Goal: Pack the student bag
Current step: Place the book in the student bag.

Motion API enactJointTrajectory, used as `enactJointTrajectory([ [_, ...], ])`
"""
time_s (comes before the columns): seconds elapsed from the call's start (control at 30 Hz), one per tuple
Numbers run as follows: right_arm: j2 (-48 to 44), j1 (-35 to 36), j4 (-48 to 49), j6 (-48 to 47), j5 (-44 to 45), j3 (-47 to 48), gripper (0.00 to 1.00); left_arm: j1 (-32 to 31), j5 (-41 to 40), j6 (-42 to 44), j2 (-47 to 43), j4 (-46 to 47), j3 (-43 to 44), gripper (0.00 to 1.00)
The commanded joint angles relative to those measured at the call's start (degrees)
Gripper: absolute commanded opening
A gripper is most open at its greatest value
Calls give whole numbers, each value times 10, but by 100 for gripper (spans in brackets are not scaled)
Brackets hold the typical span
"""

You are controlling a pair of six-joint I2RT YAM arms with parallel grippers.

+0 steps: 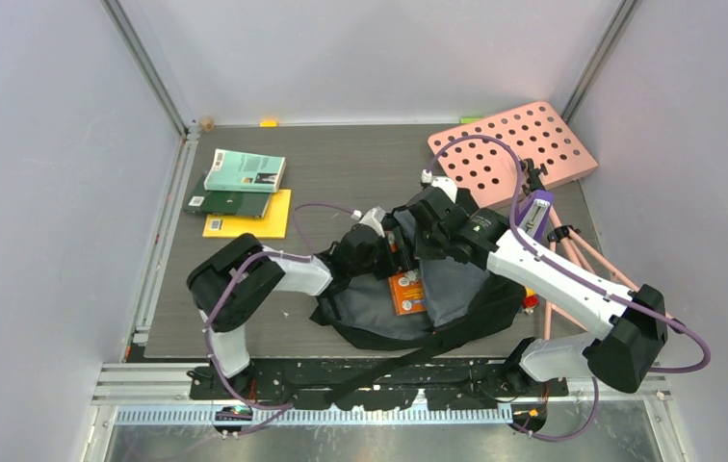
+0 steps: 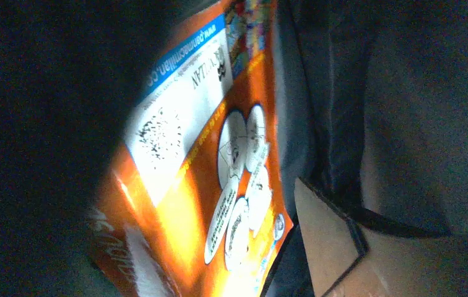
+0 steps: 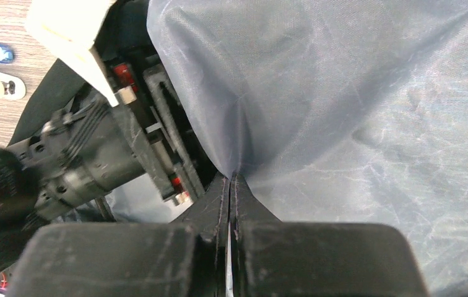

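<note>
The right gripper was fully closed, pinching a fold of the grey lining of the student bag. The left gripper sat at the bag's mouth by an orange book; its jaws were open, but how wide and whether they were moving could not be determined. The bag lay on the table, front centre, between both arms.

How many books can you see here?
4. A teal book, a dark green book and a yellow book lie stacked far left; an orange book sits in the open student bag. Others may be hidden inside.
</note>
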Motion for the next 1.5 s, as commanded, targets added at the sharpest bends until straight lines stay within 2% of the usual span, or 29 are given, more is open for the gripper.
enactJointTrajectory([
  [0.0,-20,2,48,3,35,4,0,-12,-61,38,-84,-104,-3,87],
  [0.07,-20,2,47,3,45,2,0,-20,-84,54,-108,-154,-2,96],
  [0.13,-18,2,47,2,52,3,0,-29,-109,67,-130,-202,-1,99],
  [0.27,-13,2,49,0,50,3,0,-46,-129,82,-161,-290,0,100],
  [0.57,-14,2,54,-1,48,-2,0,-66,-153,88,-220,-411,-15,100],
  [0.73,-13,2,55,0,47,-3,0,-72,-135,64,-251,-405,-39,99],
  [0.9,-13,2,57,0,44,-4,0,-83,-110,45,-231,-375,-47,88],
  [1.1,-16,2,62,2,40,-7,0,-89,-99,46,-174,-268,-47,57],
  [1.3,-17,3,65,3,38,-8,0,-92,-78,81,-104,-201,2,48],
  [1.47,-18,3,70,4,35,-13,0,-96,-109,113,-73,-186,38,44],
])
